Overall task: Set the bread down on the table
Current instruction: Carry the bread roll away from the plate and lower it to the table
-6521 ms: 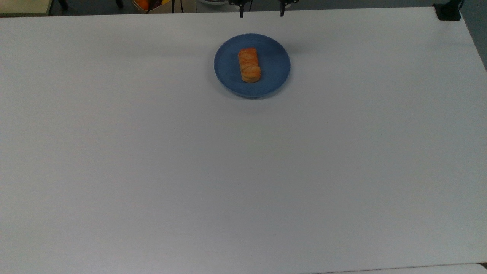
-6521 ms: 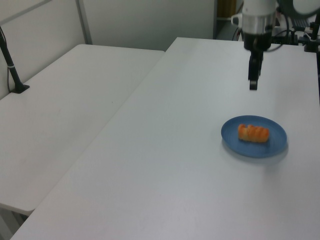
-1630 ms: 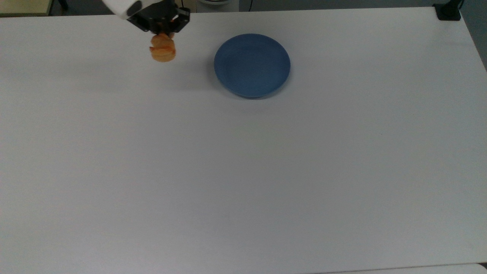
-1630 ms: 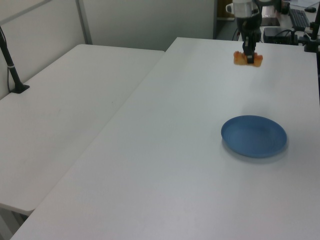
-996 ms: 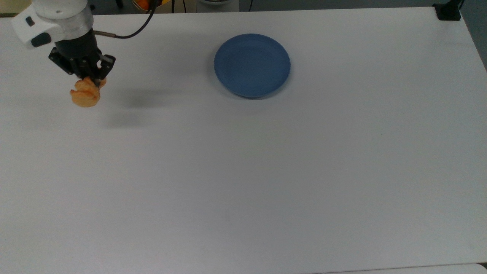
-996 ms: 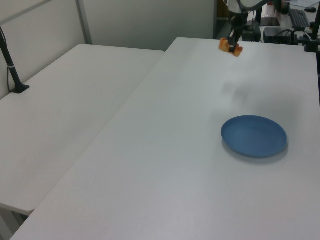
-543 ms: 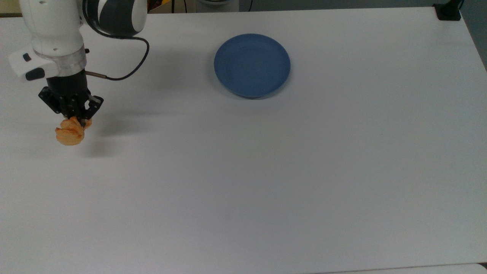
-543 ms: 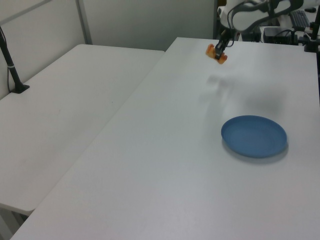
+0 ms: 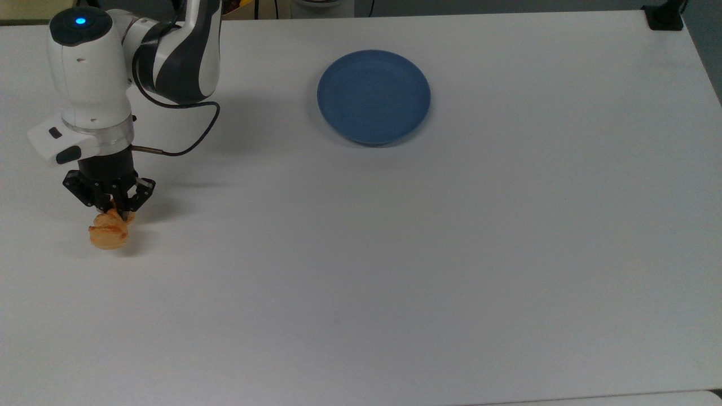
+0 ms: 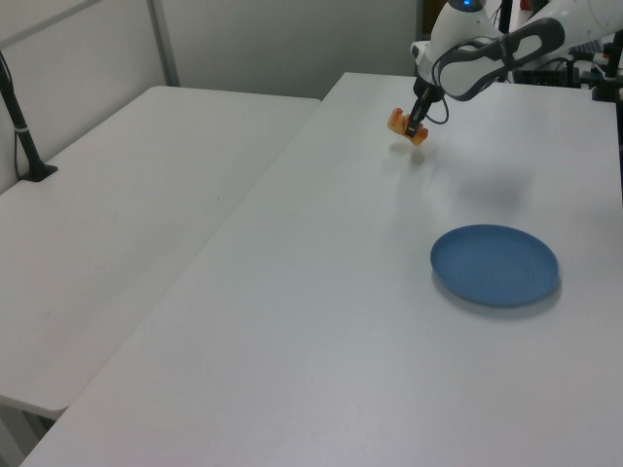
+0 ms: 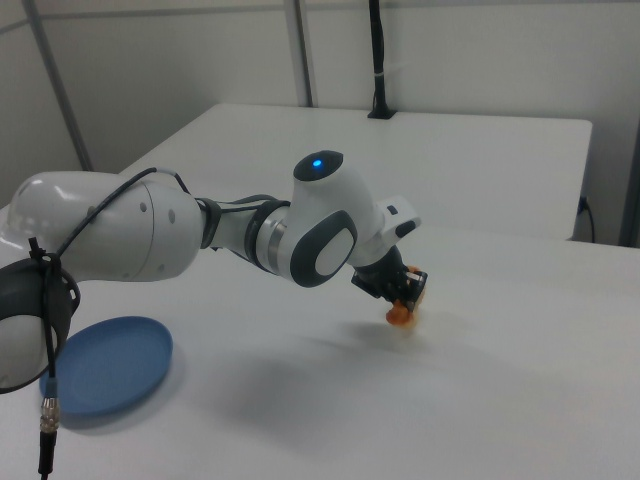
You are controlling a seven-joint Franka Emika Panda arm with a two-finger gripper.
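Observation:
The bread (image 9: 108,234), a small golden-orange loaf, hangs in my gripper (image 9: 115,217) at the top view's far left, well away from the blue plate (image 9: 373,96). My gripper is shut on the bread's upper part. A shadow lies on the white table (image 9: 395,254) right beside the bread, so it is low over the surface; whether it touches I cannot tell. In the left view the bread (image 10: 407,126) is near the table's far left edge, under my gripper (image 10: 416,125). The right view has the bread (image 11: 400,312) just above the tabletop, held by my gripper (image 11: 405,295).
The blue plate (image 10: 494,264) holds nothing and sits toward the far side of the table (image 10: 321,321). A second white table (image 10: 117,195) adjoins on the left view's left. A black post (image 10: 21,126) stands there. My arm (image 9: 169,56) reaches over the far left corner.
The bread left the plate in my shut gripper, went to the top view's left, then came nearer. In the last half second it sank lower toward the table.

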